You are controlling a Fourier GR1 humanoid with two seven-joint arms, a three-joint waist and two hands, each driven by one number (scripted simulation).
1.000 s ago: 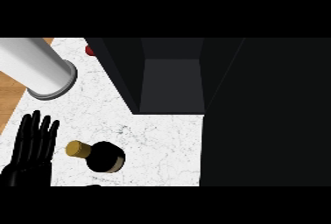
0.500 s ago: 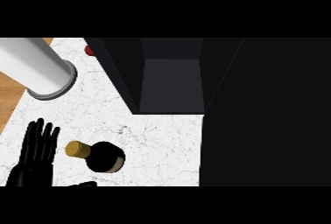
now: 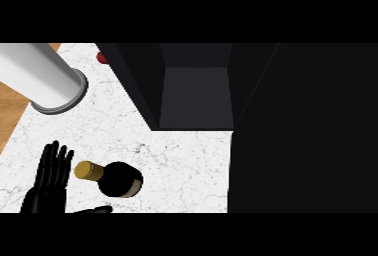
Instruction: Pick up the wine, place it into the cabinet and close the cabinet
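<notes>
Below, white marble counter (image 3: 177,160); wine (image 3: 114,178) standing beside left hand (image 3: 53,170), fingers straight; cabinet (image 3: 196,95) open.

Upright dark wine bottle (image 3: 118,179), open cabinet (image 3: 196,95)

Only one view, from the head, looking steeply down onto the white marbled counter (image 3: 184,160). Set close: counter filling the left half, open dark cabinet (image 3: 196,100) rising toward the lens across the top and right. Facing away from the body, with the left hand (image 3: 50,180) entering at the lower edge, fingers (image 3: 55,160) pointing up-frame. Wine bottle (image 3: 114,177) seen nearly end-on from above, just right of those fingers. Grey cylinder (image 3: 40,75) well beyond the fingertips, cropped by the upper left edge.
</notes>
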